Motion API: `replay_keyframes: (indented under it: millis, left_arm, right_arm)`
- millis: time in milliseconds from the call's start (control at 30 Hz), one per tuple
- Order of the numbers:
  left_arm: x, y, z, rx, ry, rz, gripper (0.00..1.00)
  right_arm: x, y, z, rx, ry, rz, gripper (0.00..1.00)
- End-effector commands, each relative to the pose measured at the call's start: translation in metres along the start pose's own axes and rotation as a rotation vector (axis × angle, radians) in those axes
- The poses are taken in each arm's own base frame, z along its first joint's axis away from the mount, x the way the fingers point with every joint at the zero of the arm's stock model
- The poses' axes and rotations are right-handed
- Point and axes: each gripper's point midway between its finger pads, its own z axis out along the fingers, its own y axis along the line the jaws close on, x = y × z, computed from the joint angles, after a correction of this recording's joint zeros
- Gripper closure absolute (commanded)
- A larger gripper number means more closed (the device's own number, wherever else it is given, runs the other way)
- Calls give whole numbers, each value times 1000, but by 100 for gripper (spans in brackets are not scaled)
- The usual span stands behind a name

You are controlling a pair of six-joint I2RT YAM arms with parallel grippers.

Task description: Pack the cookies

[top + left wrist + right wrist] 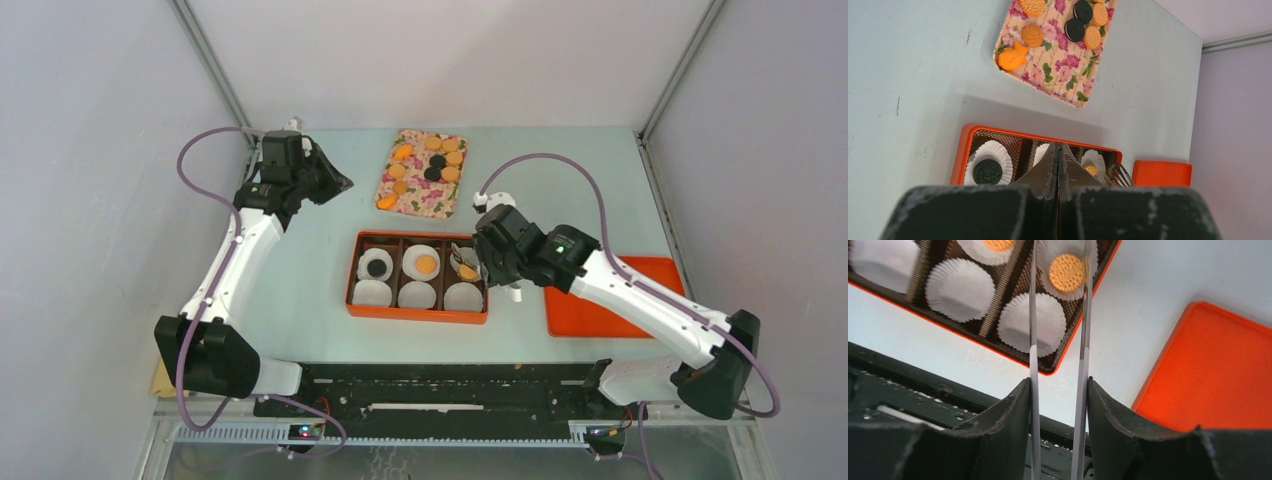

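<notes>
Several orange-tan and black cookies (433, 160) lie on a floral tray (420, 198) at the back. An orange box (417, 316) holds six white paper cups. One cup holds a black cookie (376, 267), the one beside it a tan cookie (426, 265). My right gripper (1058, 385) is shut on clear tongs (1032, 340) over the box's back right cup. A tan cookie (1066, 272) sits between the tong arms there, touching the right arm and apart from the left one. My left gripper (338, 184) is shut and empty, raised at the back left, far from the box.
An orange lid (610, 305) lies flat to the right of the box, under my right arm. The three front cups (417, 295) of the box hold nothing. Grey walls close in the table on the left, right and back.
</notes>
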Motion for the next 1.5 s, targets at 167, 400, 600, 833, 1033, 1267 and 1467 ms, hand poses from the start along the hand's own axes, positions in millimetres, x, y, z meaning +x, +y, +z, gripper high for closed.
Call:
replay_keyframes:
  millis: [167, 400, 600, 833, 1033, 1267, 1467]
  left_arm:
    - [-6, -17, -10, 59, -32, 20, 99]
    - [-4, -14, -2, 49, -17, 17, 100]
    - [-6, -10, -1, 31, -22, 30, 100]
    - [-5, -7, 6, 15, -8, 34, 100]
    - [-4, -5, 10, 6, 2, 32, 100]
    - [-3, -2, 12, -10, 10, 38, 100]
    - [-4, -2, 13, -13, 10, 39, 100]
  right_arm:
    - [-80, 2, -48, -69, -265, 68, 53]
    - [-136, -9, 29, -8, -272, 58, 54]
    - [-175, -19, 82, 17, -286, 42, 55]
    - [-204, -37, 115, 55, -324, 34, 55]
    - [-211, -49, 151, 74, -291, 22, 53]
    - [-201, -61, 185, 86, -230, 40, 51]
    - [-192, -65, 189, 108, -211, 42, 51]
